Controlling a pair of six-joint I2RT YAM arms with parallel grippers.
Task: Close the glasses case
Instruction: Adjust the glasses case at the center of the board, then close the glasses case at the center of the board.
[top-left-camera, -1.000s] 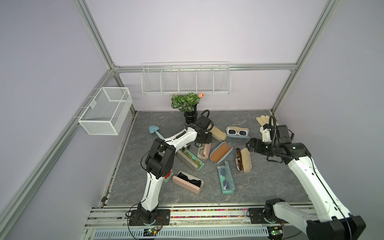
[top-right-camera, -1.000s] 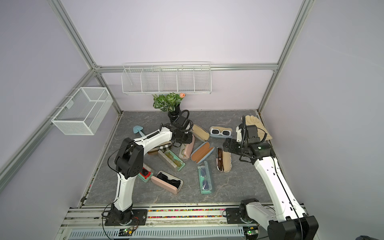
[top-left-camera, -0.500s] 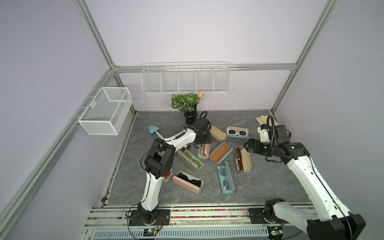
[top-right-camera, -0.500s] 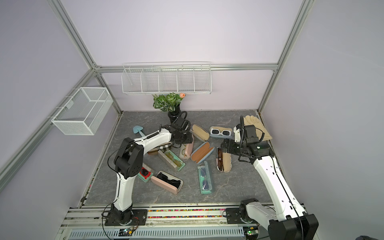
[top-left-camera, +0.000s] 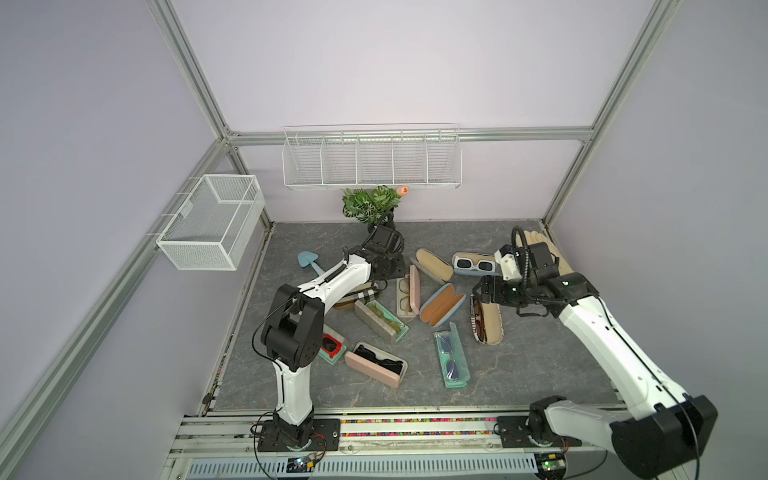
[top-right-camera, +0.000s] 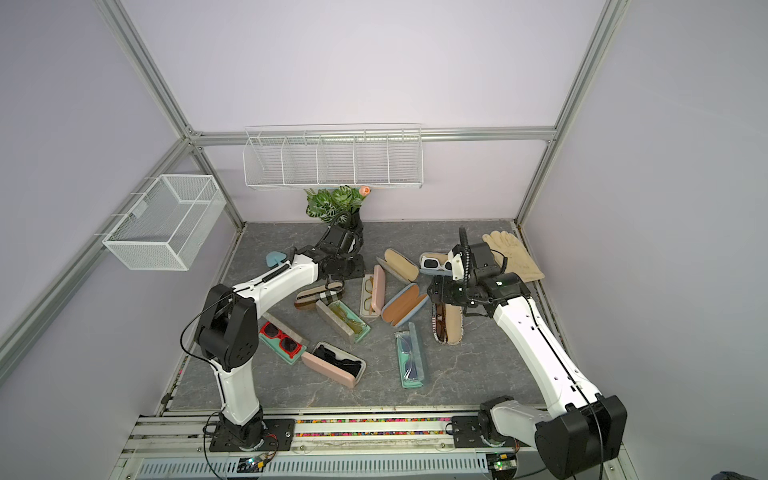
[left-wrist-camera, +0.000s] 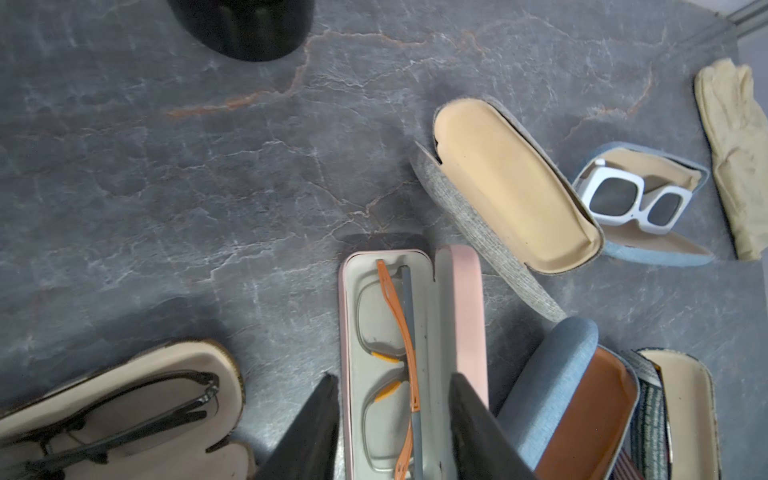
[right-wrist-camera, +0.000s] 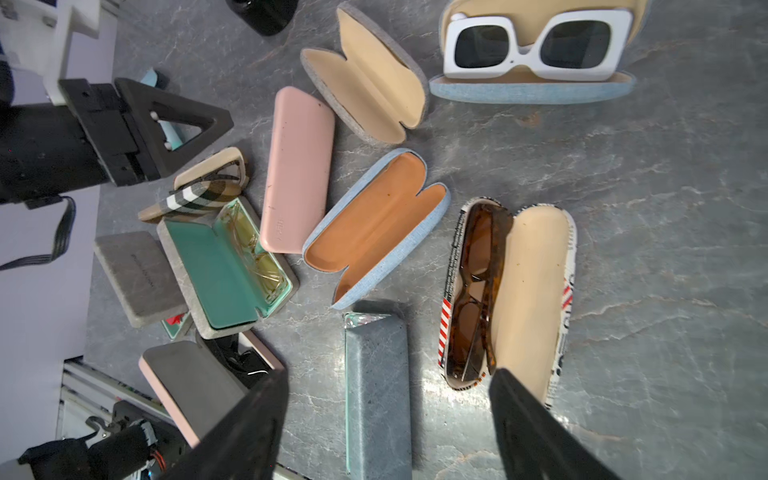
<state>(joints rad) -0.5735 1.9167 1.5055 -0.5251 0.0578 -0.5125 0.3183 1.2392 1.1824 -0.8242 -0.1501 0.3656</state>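
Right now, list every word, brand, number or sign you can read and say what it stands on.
No text reads clearly enough to quote.
Pink case: embossed word near one end, too faint to read.
Grey lid: embossed line of small letters, too small to read.
Print-patterned case: lettering along its rim, too blurred to read.
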